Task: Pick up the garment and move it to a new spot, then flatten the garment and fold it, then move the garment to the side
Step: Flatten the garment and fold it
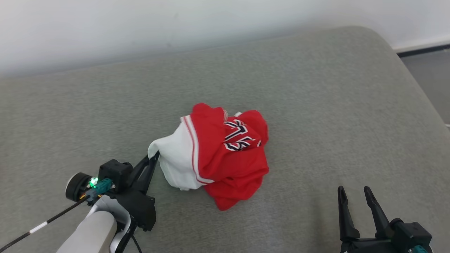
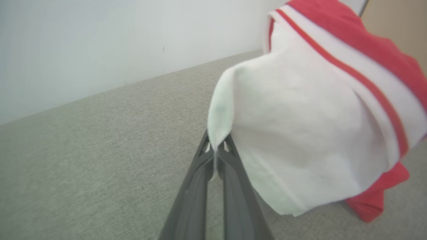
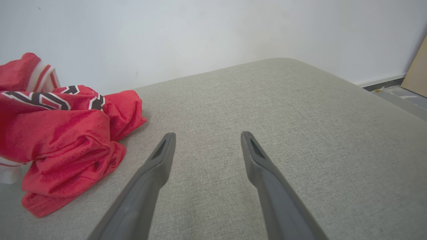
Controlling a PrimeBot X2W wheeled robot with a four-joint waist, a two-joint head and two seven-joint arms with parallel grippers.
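Left gripper [image 2: 217,148]: fingers pressed together, pinching a white corner of the garment [image 1: 228,161]. The cloth runs from the fingertips up and away to the robot's right.

Garment: crumpled heap, white panel on the gripper side, thin red stripe along the seam, red bulk beyond. Navy-and-white block print on the red top fold; creased, no letters readable. No label or brand seen.

Position: near the middle of the grey upholstered surface [image 1: 316,88], bulk resting on it, just ahead and right of the left gripper.

Right gripper [image 3: 206,140]: fingers spread wide, nothing between them, low over the bare grey fabric, well apart from the garment, which lies to its left.

Beyond: white wall [image 1: 175,21] behind the surface; strip of grey floor [image 1: 429,70] at far right.
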